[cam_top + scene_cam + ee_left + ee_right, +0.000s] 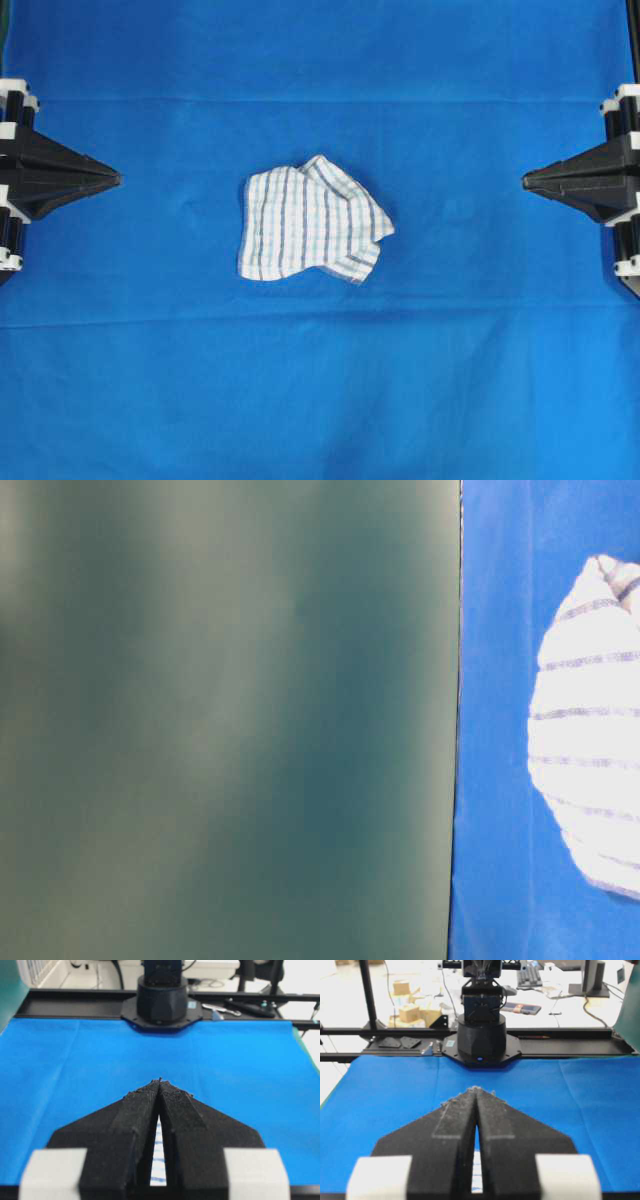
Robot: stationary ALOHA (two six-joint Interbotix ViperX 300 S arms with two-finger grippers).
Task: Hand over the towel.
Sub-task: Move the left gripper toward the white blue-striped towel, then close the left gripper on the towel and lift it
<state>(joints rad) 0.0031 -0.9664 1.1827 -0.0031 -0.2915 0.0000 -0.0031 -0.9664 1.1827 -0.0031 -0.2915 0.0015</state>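
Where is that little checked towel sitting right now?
In the overhead view the towel lies crumpled near the middle of the blue table cover, about midway between the left pincer and the right pincer, touching neither.

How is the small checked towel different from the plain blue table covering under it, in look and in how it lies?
The small white checked cloth towel carries dark blue-grey and light teal stripes; the plain blue table covering has one colour and no pattern. The towel lies crumpled, with folds on its right side, while the covering is spread flat with only faint creases. The towel takes a small patch in the middle; the covering fills the overhead view. Both lie untouched by either end effector.
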